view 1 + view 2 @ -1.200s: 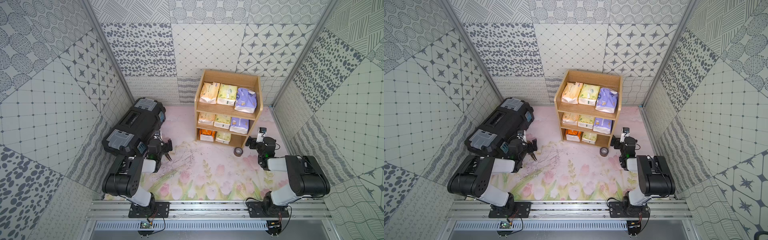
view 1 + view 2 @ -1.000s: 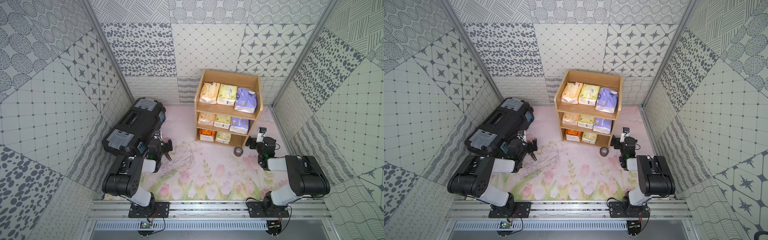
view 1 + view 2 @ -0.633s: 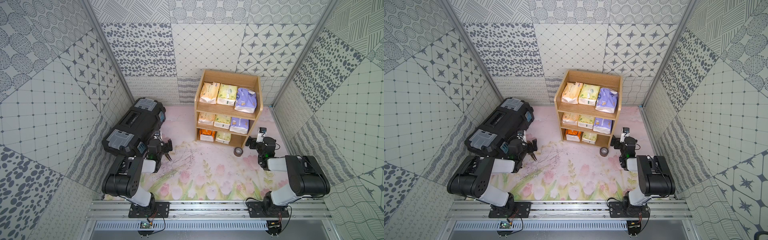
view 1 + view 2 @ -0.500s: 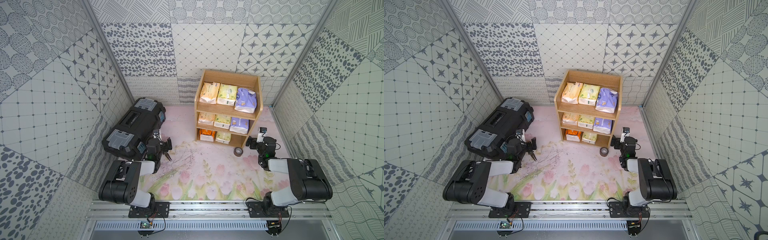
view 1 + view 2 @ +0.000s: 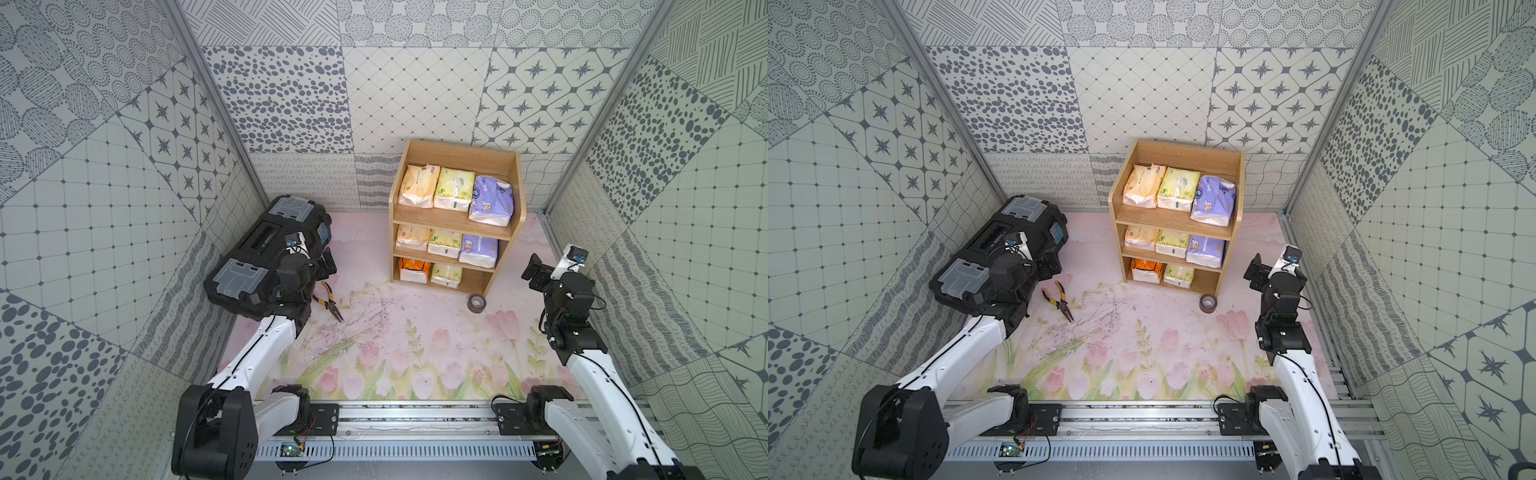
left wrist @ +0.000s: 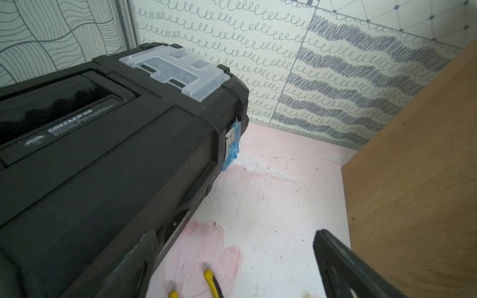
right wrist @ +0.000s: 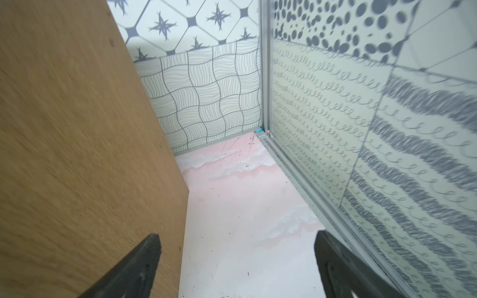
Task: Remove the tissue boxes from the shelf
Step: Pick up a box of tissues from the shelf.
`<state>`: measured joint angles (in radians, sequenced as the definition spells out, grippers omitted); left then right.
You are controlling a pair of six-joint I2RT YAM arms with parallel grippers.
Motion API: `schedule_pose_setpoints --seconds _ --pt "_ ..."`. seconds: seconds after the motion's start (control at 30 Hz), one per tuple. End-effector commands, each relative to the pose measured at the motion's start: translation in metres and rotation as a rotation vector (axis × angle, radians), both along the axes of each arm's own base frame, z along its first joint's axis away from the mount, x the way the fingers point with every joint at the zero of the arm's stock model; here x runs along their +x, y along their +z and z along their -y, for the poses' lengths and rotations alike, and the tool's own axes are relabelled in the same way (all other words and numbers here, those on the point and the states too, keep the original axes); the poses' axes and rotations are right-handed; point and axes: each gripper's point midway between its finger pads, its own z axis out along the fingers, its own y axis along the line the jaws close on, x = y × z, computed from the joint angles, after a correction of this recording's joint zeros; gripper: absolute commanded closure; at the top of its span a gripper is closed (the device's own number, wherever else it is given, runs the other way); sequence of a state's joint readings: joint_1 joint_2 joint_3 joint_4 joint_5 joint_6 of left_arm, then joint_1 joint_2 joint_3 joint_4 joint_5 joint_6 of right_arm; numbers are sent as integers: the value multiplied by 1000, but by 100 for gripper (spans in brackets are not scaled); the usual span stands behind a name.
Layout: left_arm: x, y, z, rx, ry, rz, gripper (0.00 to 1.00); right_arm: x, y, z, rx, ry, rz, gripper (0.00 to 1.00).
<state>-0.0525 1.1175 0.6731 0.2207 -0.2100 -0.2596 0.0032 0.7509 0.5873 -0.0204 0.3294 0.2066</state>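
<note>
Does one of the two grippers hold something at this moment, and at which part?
Nothing is held. The left gripper and the right gripper have open, empty jaws; the tissue boxes lie on the shelf.

A robot lab's test cell: patchwork-patterned wall panels (image 5: 415,104) framed by bare aluminium posts (image 5: 219,108), a tulip-printed mat (image 5: 415,332) underfoot, and a left arm (image 5: 266,345) and right arm (image 5: 594,374) bolted to a metal rail (image 5: 415,417).

Both top views are taken from high above the front rail (image 5: 415,419), facing the back wall (image 5: 415,104). Close, low wrist views are directed rearward past the shelf (image 7: 77,129) sides; the shelf is shared by all.
</note>
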Motion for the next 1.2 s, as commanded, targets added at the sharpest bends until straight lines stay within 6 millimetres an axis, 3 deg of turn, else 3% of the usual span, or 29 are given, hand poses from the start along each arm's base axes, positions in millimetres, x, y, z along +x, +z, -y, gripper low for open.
schedule_pose_setpoints --seconds 0.0,0.1,0.17,0.33,0.5,0.7,0.93,1.1,1.17 --pt "-40 -15 -1 -221 82 -151 1 -33 -7 7 115 -72 -67 3" --pt "-57 -4 9 -363 70 -128 1 -49 13 -17 216 59 -8 5" --pt "-72 1 16 -475 73 -135 1 -62 16 -27 357 85 -14 9" --pt "-98 24 37 -622 34 -172 4 -82 10 -53 506 169 -159 15" --pt "-115 41 68 -709 -36 -225 6 -83 5 -78 605 262 -287 28" --pt "-108 74 121 -850 -195 -234 6 -86 -3 -92 688 285 -402 32" --pt "-88 147 195 -879 -410 -196 11 -78 -12 -86 663 251 -440 35" --pt "-80 187 247 -913 -516 -149 20 -73 -11 -84 630 248 -449 34" --pt "-78 204 277 -936 -567 -143 24 -71 -8 -85 638 254 -448 33"
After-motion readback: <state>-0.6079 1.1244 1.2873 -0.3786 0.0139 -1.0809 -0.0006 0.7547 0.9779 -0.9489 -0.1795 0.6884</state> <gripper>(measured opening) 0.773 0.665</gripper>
